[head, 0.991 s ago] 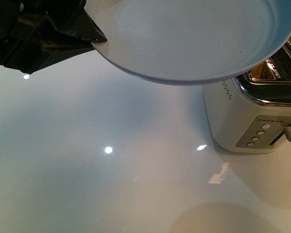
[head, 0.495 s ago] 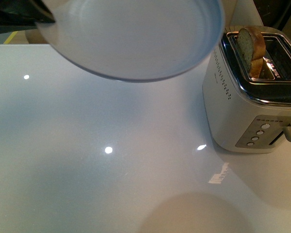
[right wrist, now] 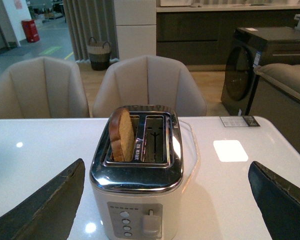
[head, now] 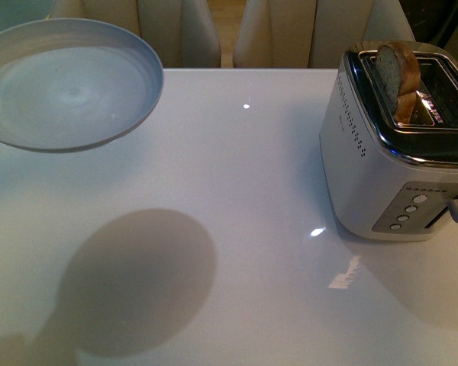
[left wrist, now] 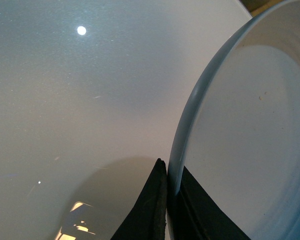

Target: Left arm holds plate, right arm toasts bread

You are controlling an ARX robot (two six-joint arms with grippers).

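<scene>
The left gripper (left wrist: 169,197) has its jaws pinched on the rim of the plate (head: 69,84), above the tabletop (head: 252,191), far left. The right gripper (right wrist: 166,167) has its jaws spread and empty, facing the toaster (head: 382,175) holding the bread (head: 397,72). The slice is likely light and crumbly, so pinch its raised crust gently.

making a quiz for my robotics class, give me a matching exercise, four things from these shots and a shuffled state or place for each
1 plate
2 bread
3 toaster
4 right gripper

A standing on the table
B jaws wide open
C pinched at its rim, raised in the air
D upright, top poking out

Pairs: 1-C, 2-D, 3-A, 4-B
</scene>
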